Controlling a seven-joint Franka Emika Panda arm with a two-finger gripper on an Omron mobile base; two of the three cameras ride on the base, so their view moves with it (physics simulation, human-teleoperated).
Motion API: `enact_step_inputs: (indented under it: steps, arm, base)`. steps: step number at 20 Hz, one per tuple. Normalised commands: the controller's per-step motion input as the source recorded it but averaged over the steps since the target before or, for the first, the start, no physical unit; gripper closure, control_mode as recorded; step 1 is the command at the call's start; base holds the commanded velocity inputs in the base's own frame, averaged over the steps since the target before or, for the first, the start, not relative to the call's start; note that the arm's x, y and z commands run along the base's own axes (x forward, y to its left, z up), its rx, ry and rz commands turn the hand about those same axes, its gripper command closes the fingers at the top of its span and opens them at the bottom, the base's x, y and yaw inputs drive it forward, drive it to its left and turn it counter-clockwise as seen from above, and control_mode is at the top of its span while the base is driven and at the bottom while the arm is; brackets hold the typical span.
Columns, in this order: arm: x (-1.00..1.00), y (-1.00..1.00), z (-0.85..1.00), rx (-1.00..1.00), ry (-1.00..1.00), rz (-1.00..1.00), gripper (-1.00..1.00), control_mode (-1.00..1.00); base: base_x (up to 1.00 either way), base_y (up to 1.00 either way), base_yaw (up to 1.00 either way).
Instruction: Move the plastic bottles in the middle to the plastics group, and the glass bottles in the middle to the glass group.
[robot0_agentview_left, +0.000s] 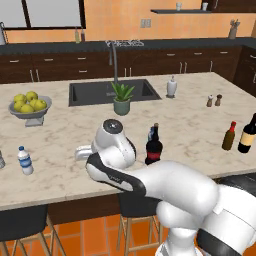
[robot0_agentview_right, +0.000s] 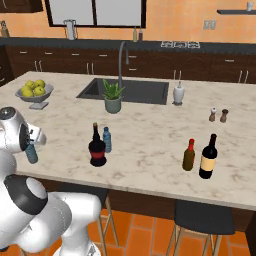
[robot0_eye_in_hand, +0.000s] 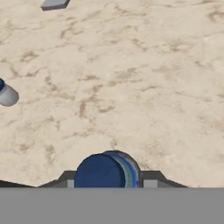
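Clamping a blue-capped plastic bottle (robot0_eye_in_hand: 107, 170), the pincer (robot0_eye_in_hand: 107, 181) carries it above the counter (robot0_eye_in_hand: 131, 87) toward the blue-labelled bottle (robot0_agentview_left: 24, 160), its group's marker.

- I read the island counter (robot0_agentview_left: 70, 140) as polished stone, pale beige marble with brown veining; up close in the hand view it looks mottled and matt.
- The held bottle (robot0_eye_in_hand: 107, 170) looks like translucent blue plastic, its cap a smooth, opaque, darker blue.
- The near-black bottle (robot0_agentview_right: 97, 147) is glossy dark glass with a red label band.
- The wine bottle (robot0_agentview_right: 208, 157) is dark glass with a pale paper-like label; the brown bottle (robot0_agentview_right: 189, 155) beside it is shiny, red-capped.
- The fruit bowl (robot0_agentview_left: 30, 112) looks like dull grey metal.
- The sink (robot0_agentview_right: 125, 91) is matt dark grey, the faucet (robot0_agentview_right: 121, 62) brushed metal.
- The cabinets (robot0_agentview_left: 165, 62) are dark brown wood with a low sheen.
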Motion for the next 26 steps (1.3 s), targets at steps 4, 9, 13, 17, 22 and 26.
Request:
enact_step_inputs:
  steps: [4,9,13,17,22,26]
  arm:
    - [0.09,0.72,0.18,-0.04,0.05,0.18,1.00,-1.00]
    - [0.10,0.37,0.00,0.00,-0.01,0.04,1.00,-1.00]
    - [0.48,0.57,0.00,0.00,0.00,0.04,1.00,-1.00]
    - [0.61,0.49,0.00,0.00,-0.01,0.06,1.00,-1.00]
    - [0.19,0.57,0.00,0.00,0.00,0.03,1.00,-1.00]
    - [0.08,0.53,0.00,0.00,-0.06,0.00,1.00,-1.00]
  base:
    - [0.00,0.00,0.00]
    - [0.00,0.00,0.00]
    - [0.00,0.00,0.00]
    - [0.00,0.00,0.00]
    - [0.00,0.00,0.00]
    - [0.00,0.00,0.00]
